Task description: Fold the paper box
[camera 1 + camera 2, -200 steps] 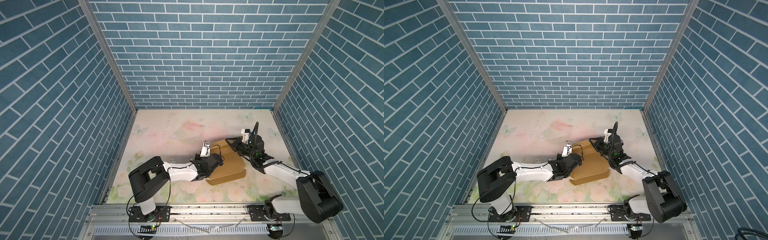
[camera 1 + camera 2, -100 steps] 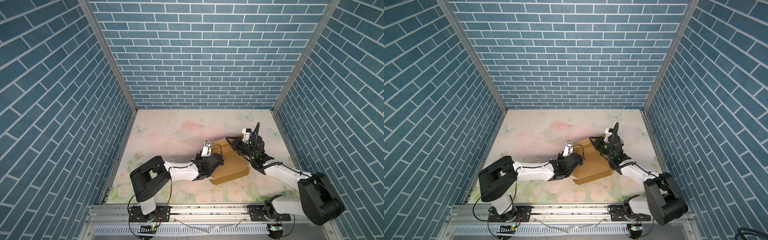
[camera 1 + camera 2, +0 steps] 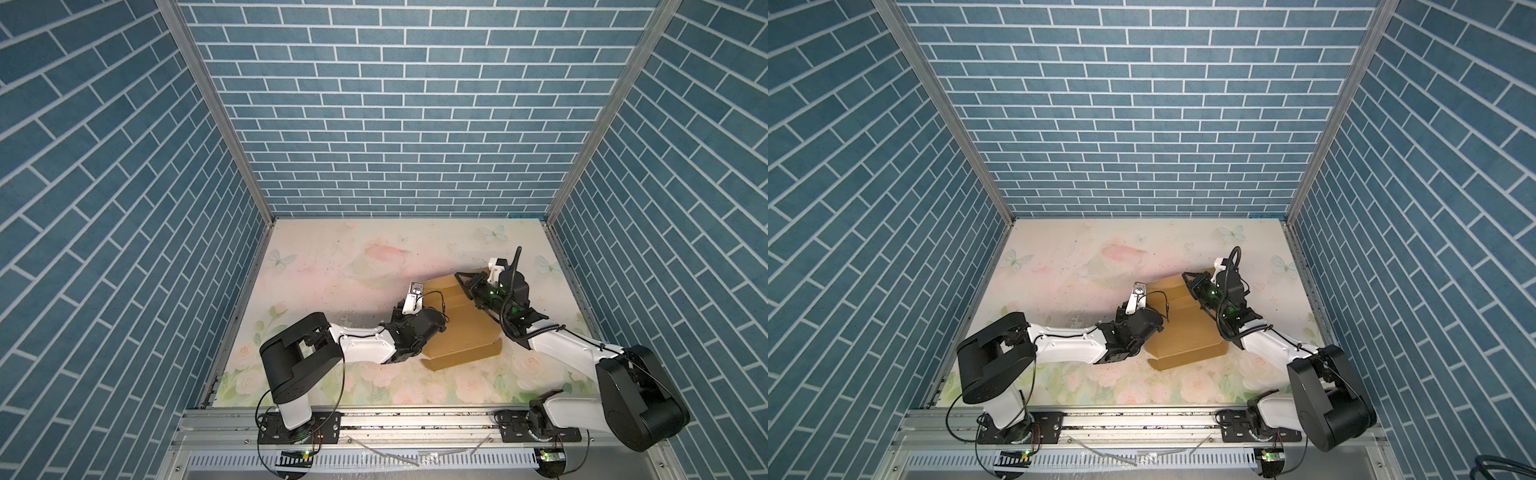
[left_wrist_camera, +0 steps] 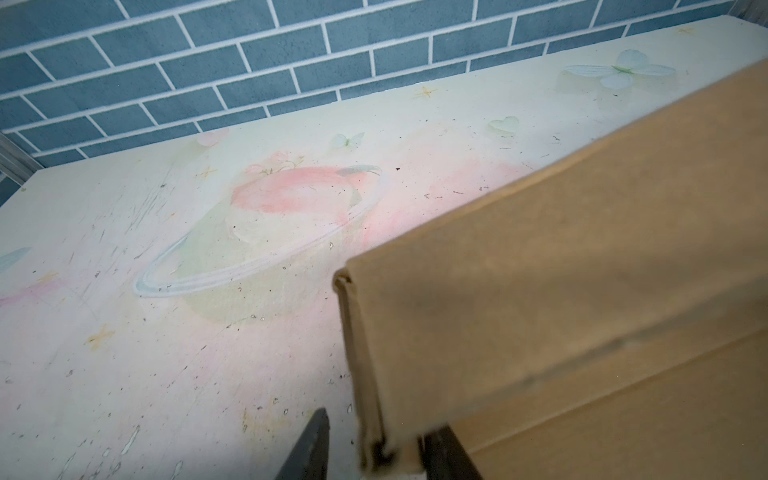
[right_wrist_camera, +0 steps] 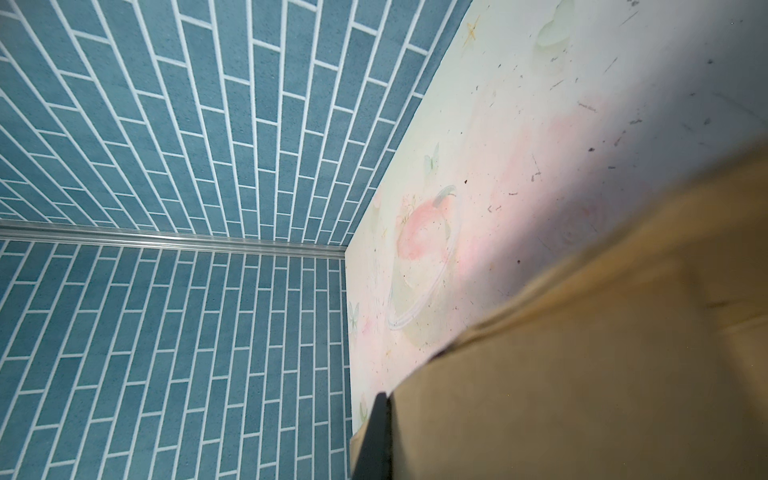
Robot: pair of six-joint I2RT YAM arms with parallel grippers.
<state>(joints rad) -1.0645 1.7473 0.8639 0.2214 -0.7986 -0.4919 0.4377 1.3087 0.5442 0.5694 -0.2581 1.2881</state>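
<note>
Left wrist, paper box (image 4: pixel 561 291) inside left gripper (image 4: pixel 376 424)

1. Worktop (image 3: pixel 332 257): 1, floral print.
2. Box (image 3: pixel 465 336): 1, brown cardboard, nearer the right edge.
3. Arms: 2, left arm (image 3: pixel 361 345) and right arm (image 3: pixel 561 351), bases at the front edge.
4. Grippers: 2, left gripper (image 4: pixel 376 455) and right gripper (image 3: pixel 460 277).
5. Brick walls (image 3: pixel 395 124): 3, at the left, back and right edges.

You are looking down from high at the front in both top views, sharing the whole table (image 3: pixel 332 257); your wrist cameras are hugging the paper box (image 4: pixel 561 291) closely
</note>
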